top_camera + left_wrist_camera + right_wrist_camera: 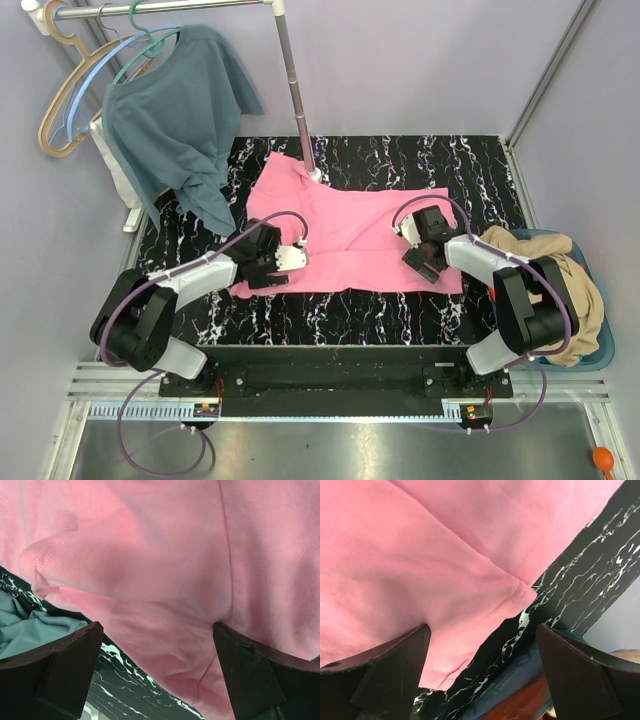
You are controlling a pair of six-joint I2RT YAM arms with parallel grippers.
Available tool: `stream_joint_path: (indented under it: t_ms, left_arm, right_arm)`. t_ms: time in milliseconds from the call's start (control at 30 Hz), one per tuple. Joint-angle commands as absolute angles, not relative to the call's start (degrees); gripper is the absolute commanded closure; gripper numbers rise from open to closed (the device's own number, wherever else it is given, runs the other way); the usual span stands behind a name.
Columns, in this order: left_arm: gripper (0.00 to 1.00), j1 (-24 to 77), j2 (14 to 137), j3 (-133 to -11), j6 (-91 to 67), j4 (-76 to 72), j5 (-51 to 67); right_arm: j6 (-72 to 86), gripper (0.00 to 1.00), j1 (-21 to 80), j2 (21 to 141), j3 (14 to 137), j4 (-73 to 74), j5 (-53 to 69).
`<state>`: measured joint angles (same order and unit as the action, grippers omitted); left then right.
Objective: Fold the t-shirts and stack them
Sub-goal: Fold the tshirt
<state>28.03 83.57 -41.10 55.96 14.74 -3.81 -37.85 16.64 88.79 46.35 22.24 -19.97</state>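
My left gripper and right gripper hung wide open, holding nothing, over the pink t-shirt spread mid-table. It looked soft, light and floppy, so I judged its near edge corners the best hold.

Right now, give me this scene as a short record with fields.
pink t-shirt: spread flat on the table
left claw: open, over the shirt's left end, holding nothing
right claw: open, over the shirt's right corner, holding nothing
tan t-shirt: heaped in the blue basket, right of the table
teal shirt: on a hanger, far left
folded stack: none in view
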Motion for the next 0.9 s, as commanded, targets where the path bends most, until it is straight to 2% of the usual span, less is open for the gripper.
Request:
stream_joint_path:
  t_ms: [0, 433, 867]
  left_arm:
    - [0.01, 27.9, 82.5, -36.8, 56.9, 20.4, -5.6]
    - [0.01, 28.0, 71.3, -29.4, 57.7, 25.9, -7.6]
    - [0.01, 33.0, 64.1, -25.9, 52.5, 30.1, -8.6]
  right_arm:
    - [-36.0, 0.0, 19.0, 88.4, 43.0, 29.3, -15.2]
    - [-36.9, 0.0, 20.6, 80.5, 39.2, 34.5, -15.1]
    - [-33.7, 0.0, 22.8, 74.1, 38.8, 40.1, -13.8]
